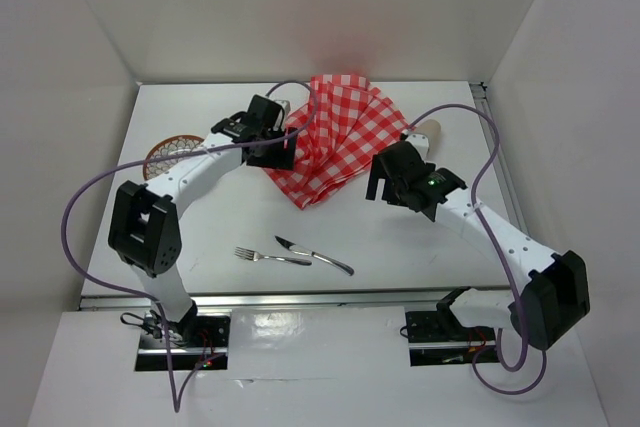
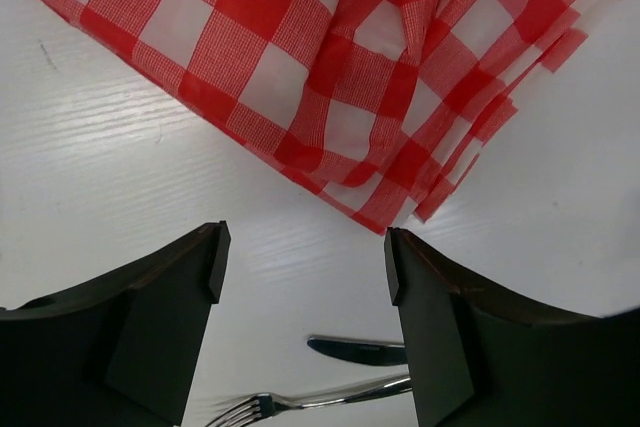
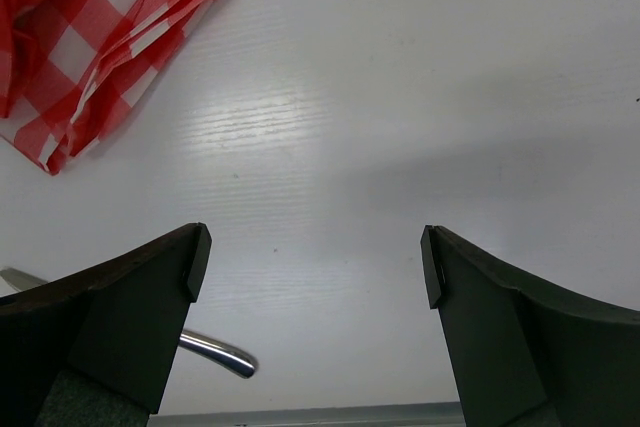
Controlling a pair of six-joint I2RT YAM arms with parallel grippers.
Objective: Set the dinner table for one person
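The dinner table (image 1: 420, 247) is a white top with a metal rail at its near edge. A folded red-and-white checked cloth (image 1: 335, 137) lies at the middle back. A fork (image 1: 260, 256) and a knife (image 1: 315, 255) lie side by side near the front. My left gripper (image 1: 273, 147) is open and empty over the cloth's left edge; its view shows the cloth (image 2: 380, 77), the knife (image 2: 360, 349) and the fork (image 2: 300, 402). My right gripper (image 1: 385, 182) is open and empty over bare table right of the cloth (image 3: 90, 57), with a metal handle end (image 3: 215, 352) below it.
A round wicker mat or basket (image 1: 168, 155) lies at the left, partly hidden by the left arm. A beige object (image 1: 432, 131) stands behind the right gripper. White walls enclose the table on three sides.
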